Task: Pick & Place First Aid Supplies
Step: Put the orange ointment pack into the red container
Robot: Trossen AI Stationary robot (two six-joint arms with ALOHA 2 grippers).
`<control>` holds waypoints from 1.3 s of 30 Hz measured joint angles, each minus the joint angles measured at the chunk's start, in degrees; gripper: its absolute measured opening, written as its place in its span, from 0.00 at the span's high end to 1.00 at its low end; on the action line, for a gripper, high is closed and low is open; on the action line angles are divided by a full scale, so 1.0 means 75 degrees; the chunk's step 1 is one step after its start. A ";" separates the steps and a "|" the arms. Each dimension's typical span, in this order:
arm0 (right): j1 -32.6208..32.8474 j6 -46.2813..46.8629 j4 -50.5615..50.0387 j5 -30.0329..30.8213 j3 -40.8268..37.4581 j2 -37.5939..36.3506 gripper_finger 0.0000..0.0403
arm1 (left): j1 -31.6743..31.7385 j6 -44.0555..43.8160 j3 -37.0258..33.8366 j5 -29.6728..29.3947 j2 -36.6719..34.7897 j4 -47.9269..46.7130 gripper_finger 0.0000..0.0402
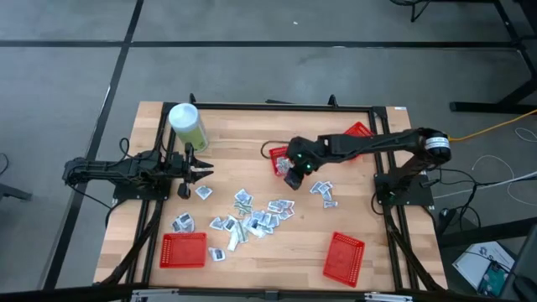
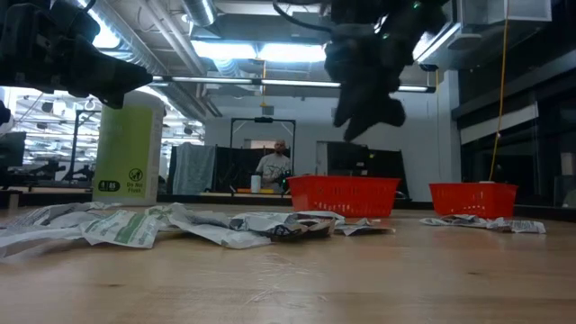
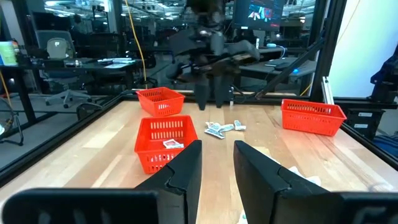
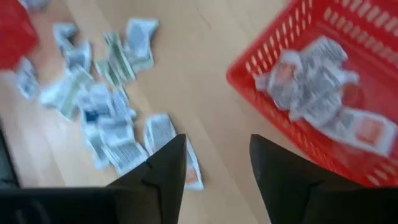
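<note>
The first aid supplies (image 1: pixel 252 214) are small white-grey packets scattered on the wooden table's middle; some more lie at the right (image 1: pixel 323 191). A few packets (image 4: pixel 317 87) lie inside a red mesh basket (image 4: pixel 267 56). My right gripper (image 4: pixel 217 146) hovers open above the table beside that basket (image 1: pixel 277 158), with nothing between its fingers; loose packets (image 4: pixel 106 99) lie on the wood below it. My left gripper (image 3: pixel 217 149) waits open and level at the table's left side (image 1: pixel 201 171), empty.
A tall pale-green canister (image 1: pixel 188 126) with a white lid stands at the far left. Three more red baskets sit at the near left (image 1: pixel 183 249), near right (image 1: pixel 344 254) and far right (image 1: pixel 359 130). A person (image 2: pixel 273 165) sits in the room beyond the table.
</note>
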 joint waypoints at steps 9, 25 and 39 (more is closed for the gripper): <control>0.0997 -0.0001 -0.1544 0.0462 -0.0013 -0.0083 0.64 | 0.0000 0.0000 -0.0001 -0.0003 0.0001 -0.0003 0.78; 0.1846 0.2190 -0.0728 0.1663 -0.1848 -0.1135 0.73 | 0.0000 0.0000 -0.0001 -0.0002 -0.0001 -0.0003 0.78; 0.1253 0.2965 0.0033 0.1667 -0.2700 -0.1225 0.73 | 0.0000 0.0000 0.0001 -0.0003 0.0001 -0.0003 0.78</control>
